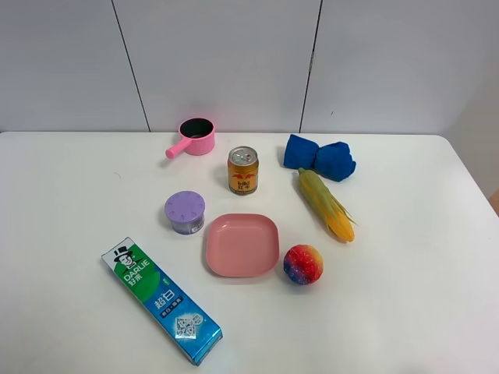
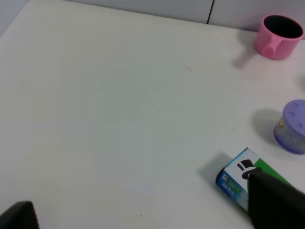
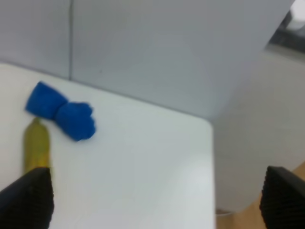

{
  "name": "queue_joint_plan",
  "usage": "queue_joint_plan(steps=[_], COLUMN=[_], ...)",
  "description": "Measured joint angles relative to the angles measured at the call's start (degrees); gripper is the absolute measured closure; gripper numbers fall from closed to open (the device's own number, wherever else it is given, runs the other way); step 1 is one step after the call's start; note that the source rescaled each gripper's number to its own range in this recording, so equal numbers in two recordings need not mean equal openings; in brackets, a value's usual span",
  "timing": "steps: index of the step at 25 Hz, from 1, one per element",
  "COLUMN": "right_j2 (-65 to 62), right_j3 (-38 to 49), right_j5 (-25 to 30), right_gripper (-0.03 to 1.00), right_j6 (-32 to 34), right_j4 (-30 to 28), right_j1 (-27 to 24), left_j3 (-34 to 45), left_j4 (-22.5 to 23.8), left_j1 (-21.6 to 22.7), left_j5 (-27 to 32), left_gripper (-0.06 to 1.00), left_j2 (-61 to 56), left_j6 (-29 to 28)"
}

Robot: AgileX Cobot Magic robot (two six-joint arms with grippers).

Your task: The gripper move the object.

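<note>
1. The broad white table (image 1: 70, 195) carries everything, and no arm shows in the high view; by my judgement the task is barely begun, with the whole of the reach, grasp and move left to do.
2. The long green-and-blue toothpaste box (image 1: 161, 300) lies flat near the front edge; in the left wrist view its end sits just beside one dark finger, apparently not touching.
3. The square pink plastic plate (image 1: 242, 244) lies near the middle, bare.
4. The small squat round container with a lilac dotted lid and greyish-purple body (image 1: 185, 212), the object to be moved, stands upright just beside the plate's left rim, in front of the pink saucepan (image 1: 193, 136) and apart from the gold drink can (image 1: 242, 169); nothing grips it.
5. The left black angular claw (image 2: 143, 210) has its fingers spread wide at the frame corners, holding nothing; the container (image 2: 292, 127) sits well off to one side of it.
6. The right black claw (image 3: 155, 200) is likewise spread wide and empty, held high and pointing toward the table's far right corner and the blue cloth (image 3: 62, 112).
</note>
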Motion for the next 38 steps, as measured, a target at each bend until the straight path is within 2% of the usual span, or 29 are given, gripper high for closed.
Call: queue_joint_plan(steps=[7, 13, 17, 23, 29, 38], right_j2=[-12.29, -16.32, -18.68, -21.82, -22.26, -22.39], right_j3=[11.63, 19.97, 29.40, 40.53, 42.15, 42.33], right_j5=[0.12, 0.12, 0.00, -3.69, -7.67, -8.06], right_gripper=[0.13, 0.13, 0.13, 0.13, 0.13, 0.13], right_j6=[-0.38, -1.75, -3.60, -5.43, -5.61, -5.50], right_j4=[16.53, 21.69, 26.54, 27.70, 27.69, 27.63], right_j1=[0.00, 0.00, 0.00, 0.00, 0.00, -0.06], left_j3=[0.00, 0.00, 0.00, 0.00, 0.00, 0.00], left_j4=[0.00, 0.00, 0.00, 0.00, 0.00, 0.00], left_j1=[0.00, 0.00, 0.00, 0.00, 0.00, 0.00], left_j5=[0.00, 0.00, 0.00, 0.05, 0.01, 0.01], left_gripper=[-0.06, -0.06, -0.06, -0.06, -0.06, -0.06], left_j2=[0.00, 0.00, 0.00, 0.00, 0.00, 0.00], left_j6=[-0.06, -0.06, 0.00, 0.00, -0.07, -0.02])
